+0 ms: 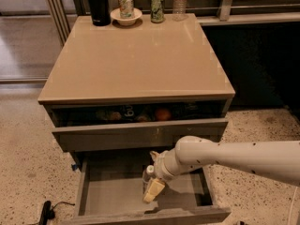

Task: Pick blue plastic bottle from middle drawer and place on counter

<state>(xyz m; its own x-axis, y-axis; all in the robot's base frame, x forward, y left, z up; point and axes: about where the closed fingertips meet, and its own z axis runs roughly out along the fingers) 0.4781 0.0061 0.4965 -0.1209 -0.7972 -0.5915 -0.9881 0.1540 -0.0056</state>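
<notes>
The blue plastic bottle [147, 178] stands upright in the open middle drawer [112, 196], near its centre, white cap up. My gripper [153, 172], on a white arm reaching in from the right, is down in the drawer at the bottle. It is open, with one cream finger [153, 190] in front of the bottle and the other behind it, so the bottle stands between the jaws. The arm hides the bottle's right side. The tan counter [136, 55] tops the cabinet above.
The drawer above [140, 136] is slightly open, with oranges and cans inside. At the counter's back edge stand a black flask [97, 3], a bowl holding a can [125, 14], a green can [157, 7] and a ribbed clear bottle [179, 1]. A black cable [47, 211] lies on the floor at left.
</notes>
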